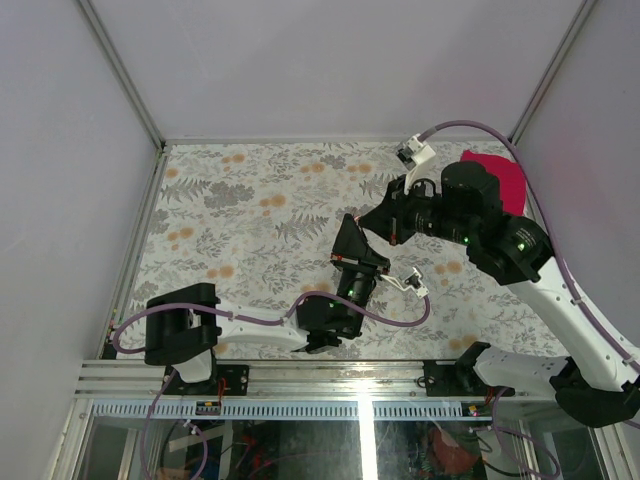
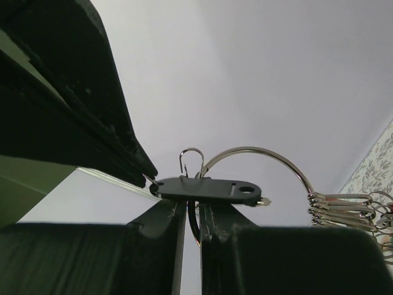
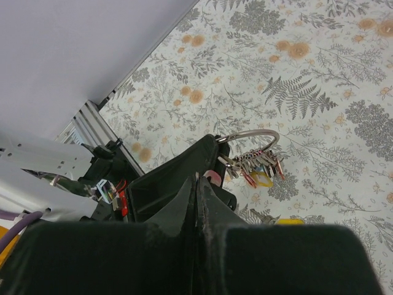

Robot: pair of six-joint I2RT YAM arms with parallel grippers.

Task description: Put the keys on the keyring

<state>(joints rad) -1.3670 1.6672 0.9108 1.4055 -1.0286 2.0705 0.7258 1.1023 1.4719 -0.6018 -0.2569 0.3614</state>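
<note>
My left gripper (image 1: 350, 238) points up at mid-table, its jaws nearly shut on the wire of a large silver keyring (image 2: 258, 150). The ring arcs right, strung with small rings (image 2: 334, 209) and a bunch of keys (image 3: 258, 165). A flat key (image 2: 209, 187), dark against the wall, lies across the left fingertips (image 2: 172, 212) with a small wire loop (image 2: 191, 160) above it. My right gripper (image 1: 372, 228) reaches in from the right, shut, with a thin metal edge between its tips (image 3: 196, 178). Its tip meets the flat key's left end. The keyring (image 3: 249, 133) also shows in the right wrist view.
A yellow-headed key (image 3: 287, 221) hangs in the bunch above the floral tablecloth (image 1: 250, 210). A red cloth (image 1: 500, 172) lies at the back right. An aluminium rail (image 1: 300, 372) runs along the near edge, and white walls close in the sides.
</note>
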